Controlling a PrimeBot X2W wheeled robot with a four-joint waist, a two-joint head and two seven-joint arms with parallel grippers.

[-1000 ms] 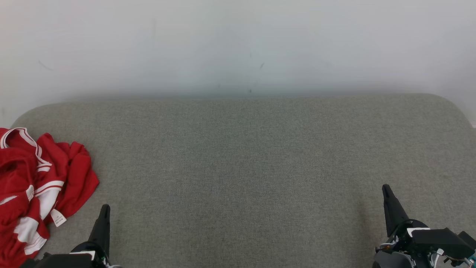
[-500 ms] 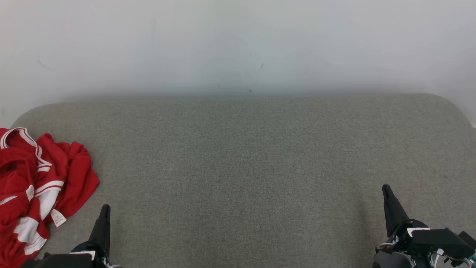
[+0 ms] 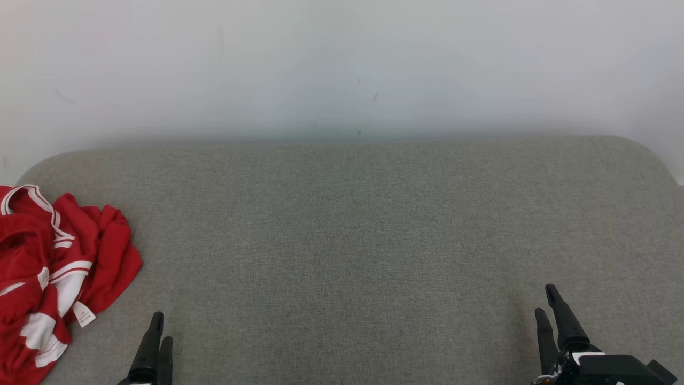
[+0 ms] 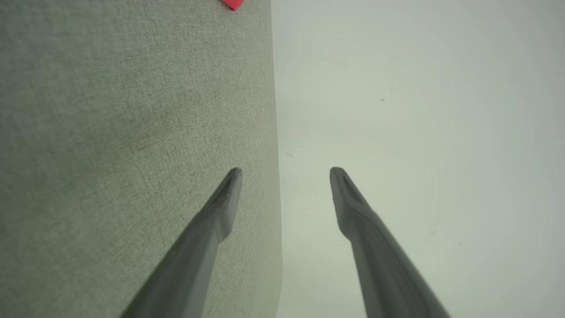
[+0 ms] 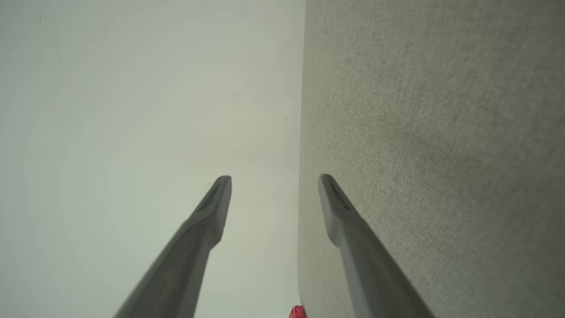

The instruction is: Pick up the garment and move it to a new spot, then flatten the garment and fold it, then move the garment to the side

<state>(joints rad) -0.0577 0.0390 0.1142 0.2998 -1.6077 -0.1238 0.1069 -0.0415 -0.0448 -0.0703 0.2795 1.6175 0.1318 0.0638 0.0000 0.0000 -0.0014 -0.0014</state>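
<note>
Our left gripper (image 3: 162,327) sits just right of the crumpled red garment (image 3: 59,267), our right gripper (image 3: 544,299) far right of it; both stand spread and empty.

The right gripper (image 5: 274,178) points its two long dark fingers (image 5: 198,234) up, and they are spread apart. A grey cloth surface (image 5: 432,132) is on the right side and a pale wall (image 5: 132,88) is on the left. A tiny bit of the red garment (image 5: 298,312) peeks in at the bottom edge.
</note>
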